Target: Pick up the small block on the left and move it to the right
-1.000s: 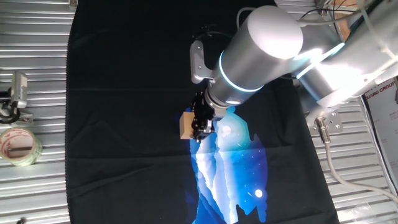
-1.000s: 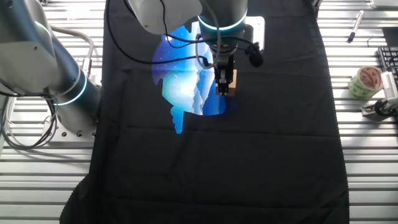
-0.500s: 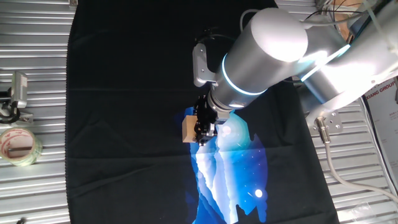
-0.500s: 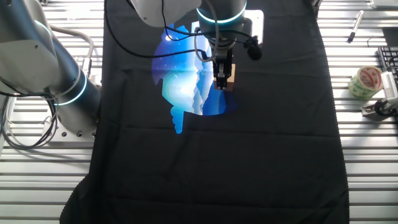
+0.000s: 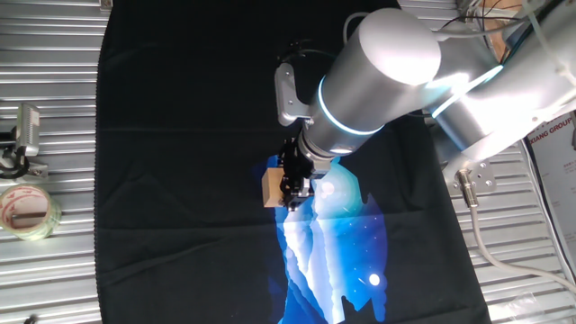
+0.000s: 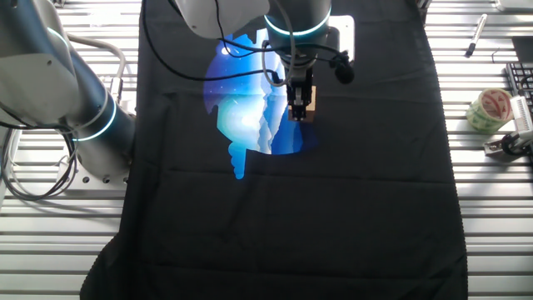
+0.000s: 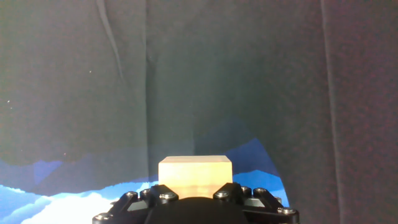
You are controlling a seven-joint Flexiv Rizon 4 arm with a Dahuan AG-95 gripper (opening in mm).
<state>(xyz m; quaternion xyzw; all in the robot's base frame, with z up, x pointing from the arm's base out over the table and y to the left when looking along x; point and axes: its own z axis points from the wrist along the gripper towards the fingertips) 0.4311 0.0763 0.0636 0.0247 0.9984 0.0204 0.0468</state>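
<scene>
Lying at the far left of one fixed view, a roll of clear tape [image 5: 27, 211] rested on the ribbed metal table [image 5: 49, 270], with a small metal clip-like item [image 5: 22, 139] just above it; next came the black cloth [image 5: 180, 135] that covered the middle of the table; near the middle of that cloth the gripper [image 5: 290, 184] pointed down with its dark fingers closed narrow on the small block [image 5: 272, 185], whose light-tan faces showed on the gripper's left side; whether the block touched the cloth or hung just above it could not be told from this view; directly to the right and below lay a bright blue and white printed patch [image 5: 333, 252] on the cloth; above it rose the thick silver arm [image 5: 387, 72] with a glowing blue ring, running off to the right edge.

From the other fixed view the arm's base segment [image 6: 58, 92] stood at the left; the printed patch [image 6: 246, 117] came next; the gripper [image 6: 299, 107] stood at the patch's right edge, with the block [image 6: 310, 102] clamped between its fingers; far right, well apart, sat the tape roll [image 6: 489, 108] on the bare table [image 6: 491, 217].

In the hand view the block [image 7: 195, 176] sat low at centre, pinched against the gripper's black body [image 7: 196, 208], with dark cloth [image 7: 249, 74] beyond.
</scene>
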